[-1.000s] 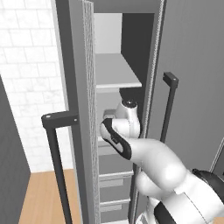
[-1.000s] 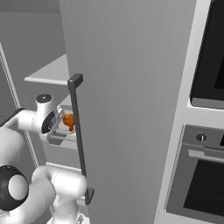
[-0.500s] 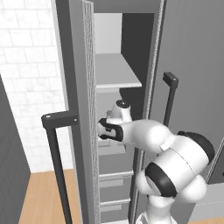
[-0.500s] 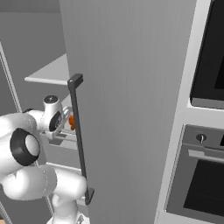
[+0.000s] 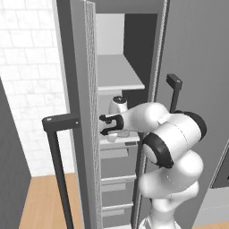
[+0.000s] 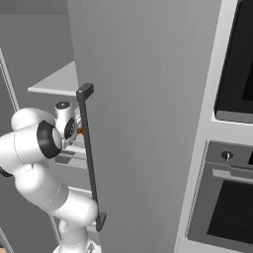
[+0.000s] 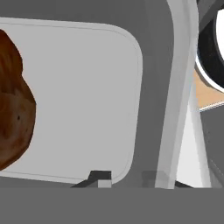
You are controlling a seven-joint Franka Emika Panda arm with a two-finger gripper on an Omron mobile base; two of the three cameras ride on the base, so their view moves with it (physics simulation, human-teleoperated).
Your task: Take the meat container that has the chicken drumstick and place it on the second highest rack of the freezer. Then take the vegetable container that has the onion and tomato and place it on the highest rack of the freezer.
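The freezer (image 5: 134, 53) stands open. The meat container (image 7: 78, 96), a light grey tray with rounded corners, rests on the second highest rack (image 5: 130, 140). The glossy brown chicken drumstick (image 7: 13, 100) lies at its left side and shows as an orange speck (image 6: 79, 131) behind the door handle. My gripper (image 5: 107, 129) reaches in at that rack. Its fingertips (image 7: 99, 177) stand close to the container's rim (image 7: 173, 109), and I cannot make out whether they touch it. The highest rack (image 5: 120, 76) is bare. The vegetable container with the onion and tomato is out of view.
The freezer's open door and its dark bar handle (image 6: 89, 158) stand right beside my arm. A second dark handle (image 5: 56, 152) rises at the left. Grey drawers (image 5: 116, 181) sit under the racks. A black-windowed oven (image 6: 234, 64) is at the right.
My arm's elbow has swung up and to the right while the hand stayed at the lower rack. The container has moved further in at that rack.
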